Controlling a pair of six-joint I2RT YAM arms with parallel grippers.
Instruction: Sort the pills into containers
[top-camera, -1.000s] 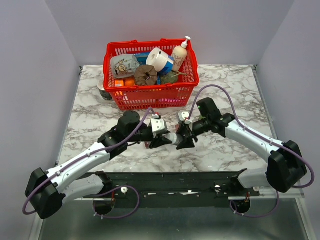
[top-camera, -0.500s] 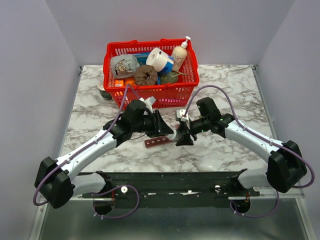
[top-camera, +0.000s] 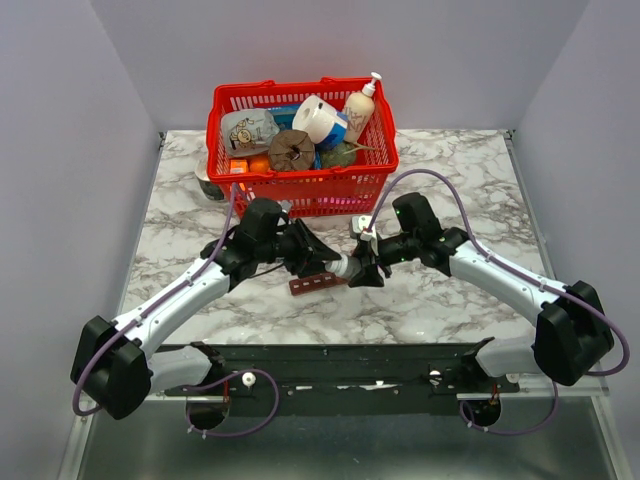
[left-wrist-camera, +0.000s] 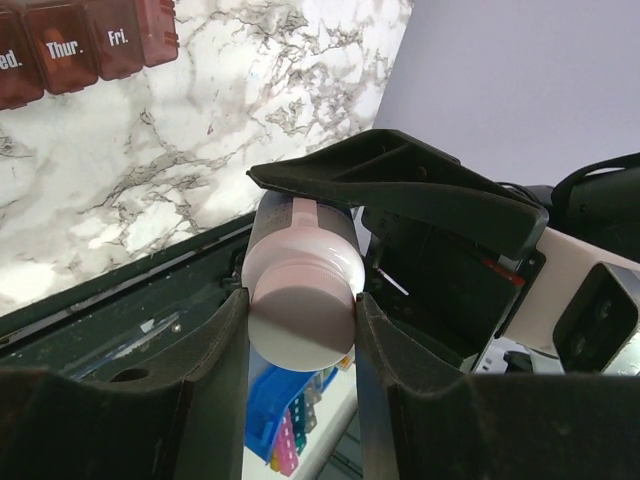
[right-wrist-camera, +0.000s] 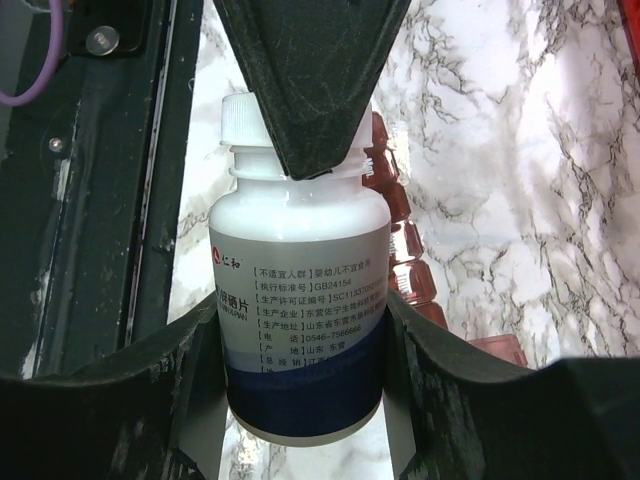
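Note:
A white pill bottle (right-wrist-camera: 300, 310) with a blue band and printed label is held level between both grippers, above the table. My right gripper (right-wrist-camera: 300, 330) is shut on the bottle's body. My left gripper (left-wrist-camera: 300, 320) is shut on the bottle's white cap (left-wrist-camera: 300, 330); one of its dark fingers (right-wrist-camera: 305, 80) covers the cap in the right wrist view. In the top view the two grippers, left (top-camera: 335, 263) and right (top-camera: 366, 268), meet at the bottle (top-camera: 348, 266). The dark-red container strip (top-camera: 312, 283) lies on the marble just below them, with day labels showing (left-wrist-camera: 80, 45). No loose pills show.
A big red mesh basket (top-camera: 300, 190) full of household items stands at the back centre. A small dark jar (top-camera: 208, 186) sits to its left. The black base rail (top-camera: 350, 365) runs along the near edge. Grey walls close both sides.
My left arm has swung its wrist back and towards the basket and turned, with its gripper still at the bottle's cap. My right gripper, holding the bottle, has shifted slightly.

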